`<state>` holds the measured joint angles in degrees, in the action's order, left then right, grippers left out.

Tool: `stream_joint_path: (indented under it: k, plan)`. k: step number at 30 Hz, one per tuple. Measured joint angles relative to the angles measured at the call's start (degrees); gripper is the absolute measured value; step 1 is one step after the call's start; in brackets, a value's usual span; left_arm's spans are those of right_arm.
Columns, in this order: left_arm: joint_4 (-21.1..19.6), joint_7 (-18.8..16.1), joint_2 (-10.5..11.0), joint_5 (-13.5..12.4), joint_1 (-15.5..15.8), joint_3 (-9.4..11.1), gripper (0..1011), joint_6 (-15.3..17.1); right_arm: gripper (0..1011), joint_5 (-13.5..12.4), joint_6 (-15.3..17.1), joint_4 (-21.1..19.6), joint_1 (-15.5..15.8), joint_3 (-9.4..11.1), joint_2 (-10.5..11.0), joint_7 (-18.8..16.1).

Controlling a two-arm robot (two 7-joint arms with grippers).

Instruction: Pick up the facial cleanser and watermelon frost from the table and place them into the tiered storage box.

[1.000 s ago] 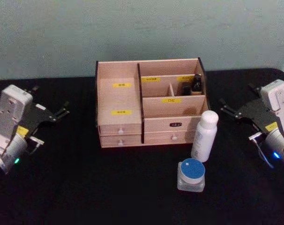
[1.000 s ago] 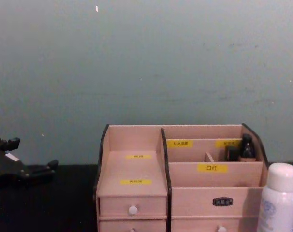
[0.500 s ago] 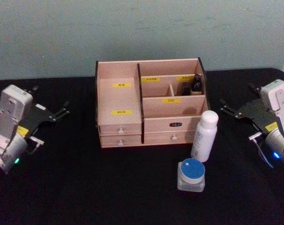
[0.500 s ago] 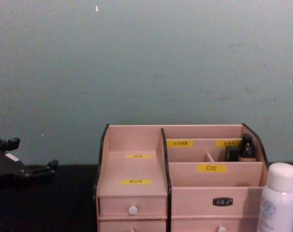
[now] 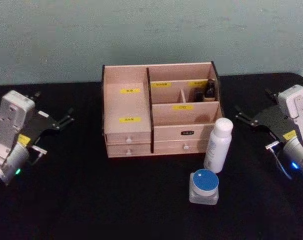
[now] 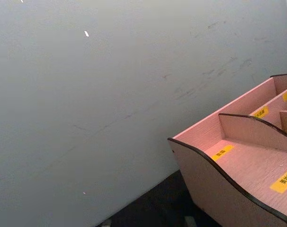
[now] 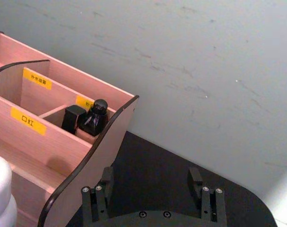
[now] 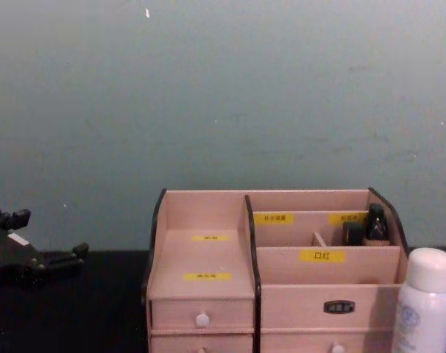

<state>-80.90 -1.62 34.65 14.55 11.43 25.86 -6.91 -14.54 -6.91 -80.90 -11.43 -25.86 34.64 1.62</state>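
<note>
The tiered storage box (image 5: 128,106) stands at the middle back of the black table, also in the chest view (image 8: 208,257) and both wrist views (image 6: 238,161) (image 7: 110,137). The facial cleanser (image 5: 217,145), a tall white bottle, stands upright just in front of the box's right end (image 8: 423,309); its cap (image 7: 0,189) edges into the right wrist view. The watermelon frost (image 5: 204,186), a clear jar with a blue lid, sits in front of the bottle. My left gripper (image 5: 54,107) (image 8: 46,235) hovers open at the far left. My right gripper (image 5: 254,103) (image 7: 150,179) hovers open, to the right of the bottle.
Two small dark bottles (image 5: 209,90) (image 7: 92,118) stand in the box's back right compartment. A grey-green wall (image 8: 223,95) rises right behind the table. Bare black table (image 5: 116,200) lies between both arms and in front of the box.
</note>
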Motion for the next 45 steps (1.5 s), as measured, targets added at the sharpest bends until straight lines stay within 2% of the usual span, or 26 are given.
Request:
stream_joint_path:
  k: [29, 32, 40, 45]
  plan:
    - [0.0, 0.0, 0.0, 0.0, 0.0, 0.0, 1001, 0.0, 1000, 0.0, 0.0, 0.0, 0.0, 0.0, 0.0, 0.0]
    - [0.0, 0.0, 0.0, 0.0, 0.0, 0.0, 1001, 0.0, 1000, -0.05, 0.0, -0.17, 0.29, 0.61, -0.12, -0.45]
    - [0.0, 0.0, 0.0, 0.0, 0.0, 0.0, 1001, 0.0, 1000, -1.53, 0.34, -3.28, 3.37, 2.93, 0.69, -2.03]
    - [0.0, 0.0, 0.0, 0.0, 0.0, 0.0, 1001, 0.0, 1000, -3.84, 1.71, -7.12, 7.44, 5.06, 2.32, -3.44]
